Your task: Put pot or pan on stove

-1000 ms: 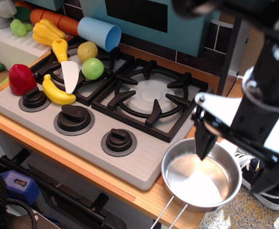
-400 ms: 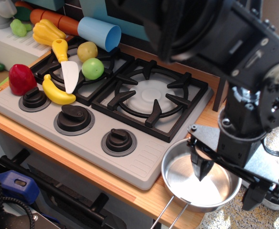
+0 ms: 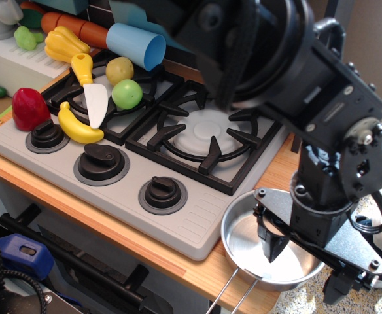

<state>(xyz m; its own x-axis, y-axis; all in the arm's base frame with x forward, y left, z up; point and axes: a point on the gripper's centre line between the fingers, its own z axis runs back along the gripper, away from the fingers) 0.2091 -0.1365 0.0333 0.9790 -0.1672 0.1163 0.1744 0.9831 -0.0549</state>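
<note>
Gripper (image 3: 302,265) lowered, one saucepan (image 3: 246,245), three knobs (image 3: 103,161)

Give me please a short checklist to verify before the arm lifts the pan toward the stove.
1. Jaws straddle the pan wall: ok. One finger is inside the pan, the other outside its far rim.
2. Jaws closed on the rim: not ok, they are still open.
3. Target burner free: ok, nothing lies on its grate.
4. Other burner free: not ok, the toy knife, the banana and the fruit cover it.
5. Pan empty: ok.
6. Wire handle free: ok, it hangs past the counter edge.
</note>
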